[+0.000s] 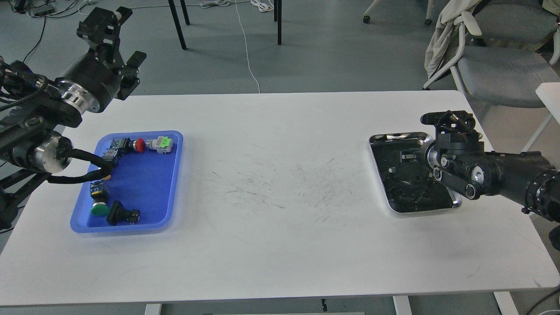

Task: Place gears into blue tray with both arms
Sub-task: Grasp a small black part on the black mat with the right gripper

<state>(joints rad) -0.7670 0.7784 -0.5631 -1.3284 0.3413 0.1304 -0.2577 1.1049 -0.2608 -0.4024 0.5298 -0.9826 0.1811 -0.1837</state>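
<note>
Our right claw-like black gripper sits over the far right corner of the shiny steel tray with the dark bottom; it covers that corner and the tray's right rim. We see it end-on and dark, so its two fingers cannot be told apart. Left of that claw, small dark shapes on the tray floor blend into it; we cannot identify them as gears.

Below our left claw-like black gripper, a black cable loop crosses the left rim of the shallow blue plastic tray and hides part of one push-button there. Both arms are cut by the picture's edges.
</note>
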